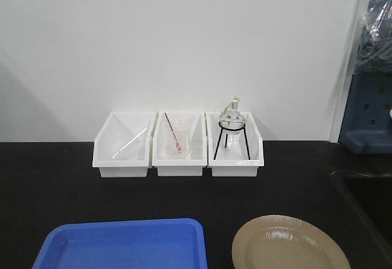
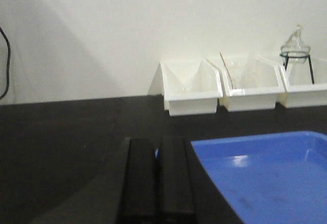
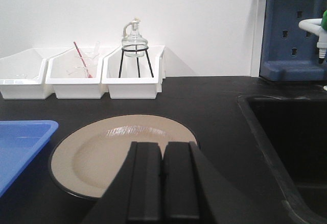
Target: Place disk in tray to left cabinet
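Black benchtop [image 1: 55, 183], white wall [image 1: 184, 36] behind. Blue tray [image 1: 122, 244] lies flat at the near edge, long axis left-right, parallel to the wall. Plate [image 1: 288, 247] sits face up just right of the tray, not touching it. My left pincer [image 2: 157, 146] is closed and empty at the tray's left corner. My right pincer [image 3: 163, 150] is closed and empty over the plate's near rim.

Blue tray [image 1: 122, 244], tan black-rimmed disk [image 1: 288, 247], white bins [image 1: 179, 170], black counter [image 1: 49, 177], white wall [image 1: 184, 36]
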Controlling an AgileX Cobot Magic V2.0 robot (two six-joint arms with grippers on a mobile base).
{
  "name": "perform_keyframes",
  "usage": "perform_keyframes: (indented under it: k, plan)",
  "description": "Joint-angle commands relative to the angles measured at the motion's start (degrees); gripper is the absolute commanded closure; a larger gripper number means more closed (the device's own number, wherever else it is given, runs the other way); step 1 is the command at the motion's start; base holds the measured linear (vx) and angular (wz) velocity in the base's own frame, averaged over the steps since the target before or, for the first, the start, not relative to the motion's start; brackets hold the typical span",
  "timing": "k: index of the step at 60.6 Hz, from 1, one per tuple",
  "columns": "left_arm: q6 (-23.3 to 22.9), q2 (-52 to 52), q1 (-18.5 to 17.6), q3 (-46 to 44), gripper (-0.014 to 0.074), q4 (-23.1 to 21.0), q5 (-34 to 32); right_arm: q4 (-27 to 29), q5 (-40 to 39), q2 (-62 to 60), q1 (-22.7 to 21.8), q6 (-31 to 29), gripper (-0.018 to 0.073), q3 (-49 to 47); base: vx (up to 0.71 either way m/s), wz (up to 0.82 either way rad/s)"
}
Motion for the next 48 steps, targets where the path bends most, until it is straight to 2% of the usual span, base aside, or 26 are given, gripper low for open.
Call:
perform_keyframes:
  k: [1, 10, 23, 29, 39, 48]
  plan:
    - [-0.2, -0.9, -0.4, 1.1, 0.06, -0.2, -9.3, 0.1, -4.8, -0.7, -0.3, -0.1, 0.056, 1.0, 0.0, 0.0]
    - [-0.2, -0.9, -0.4, 1.1, 0.06, -0.2, -11.2, 0.2, -6.5, -0.7, -0.3, -0.1, 0.056, 1.0, 0.0, 0.0]
    - [-0.2, -0.9, -0.4, 0.2, 0.06, -0.2, -14.2, 0.2, -15.9, -0.7, -0.3, -0.1, 0.056, 0.2, 0.0, 0.0]
    - [-0.2, -0.6, -0.4, -2.2, 0.06, -0.2, -13.3, 0.2, -12.9, -0.3, -0.3, -0.1, 0.056, -2.6, 0.0, 0.0]
    - [-0.2, 3.7, -0.4, -8.9, 0.06, -0.2, -5.7, -0.4, -6.9, 5.3, -0.3, -0.1, 0.056, -9.5, 0.0, 0.0]
    - [-0.2, 11.6, -0.4, -13.0, 0.06, -0.1, -5.3, -0.4, -6.7, 13.5, -0.3, -0.1, 0.0559, -14.3, 0.0, 0.0]
